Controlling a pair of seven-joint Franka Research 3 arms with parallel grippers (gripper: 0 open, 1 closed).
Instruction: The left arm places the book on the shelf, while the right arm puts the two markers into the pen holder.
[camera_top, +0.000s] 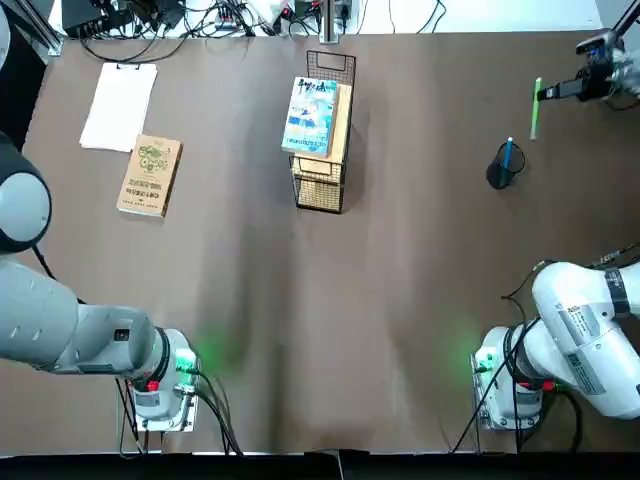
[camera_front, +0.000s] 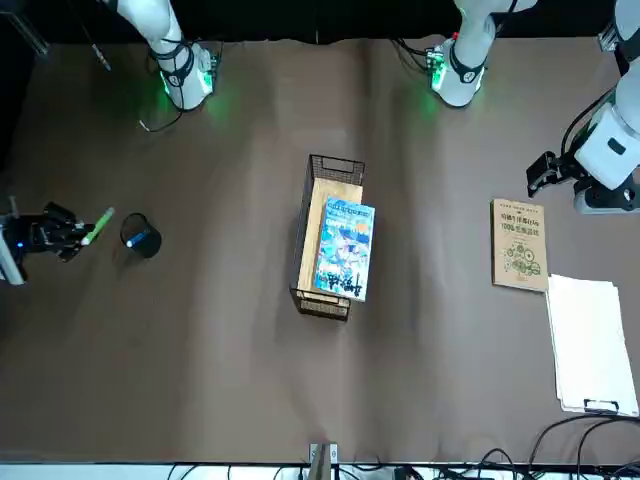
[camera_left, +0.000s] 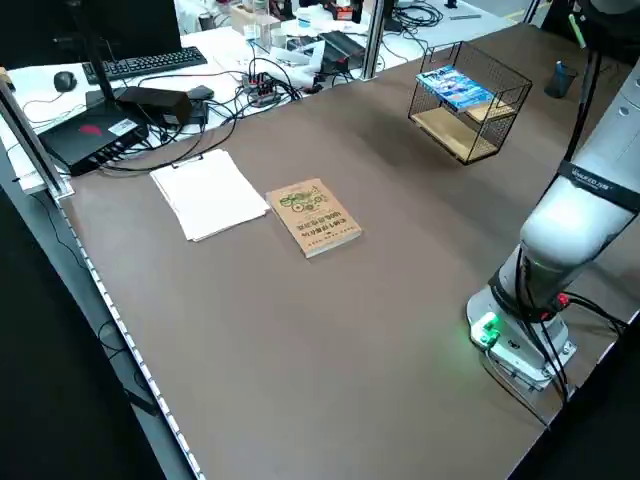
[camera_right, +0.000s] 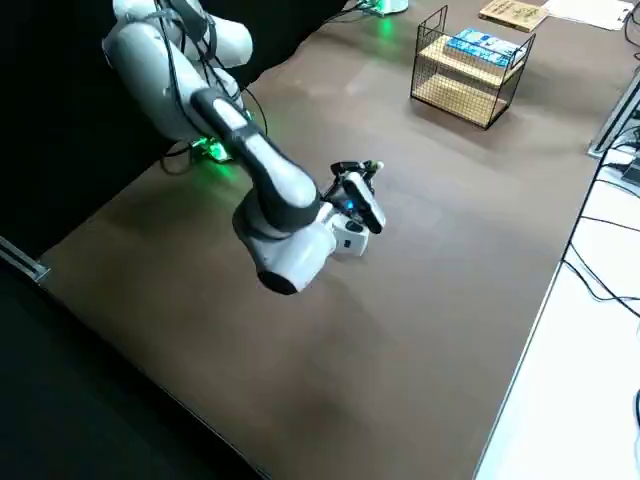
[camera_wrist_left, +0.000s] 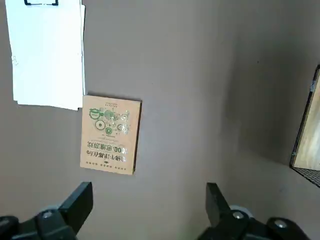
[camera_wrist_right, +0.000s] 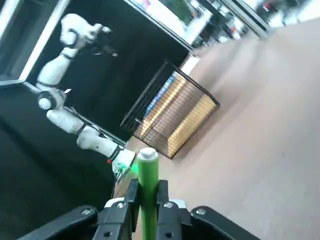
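shelf (camera_top: 343, 112): near desk's (camera_top: 430, 300) far edge; its top board bears the book (camera_top: 311, 115), likely as intended
left gripper (camera_wrist_left: 150, 187): near left edge, fingers wide, empty; book well apart
right gripper (camera_wrist_right: 148, 192): toward far right corner, gripping green marker (camera_wrist_right: 148, 172), one end free, presumably for insertion
pen holder (camera_top: 498, 175): near right gripper
blue marker (camera_top: 508, 152): inside holder, apparently delivered

Book (camera_top: 311, 115) on shelf (camera_top: 321, 175)

Two books (camera_top: 311, 115) (camera_top: 150, 176), two markers (camera_top: 535, 108) (camera_top: 507, 153), one pen holder (camera_top: 504, 167), one shelf (camera_top: 337, 140).
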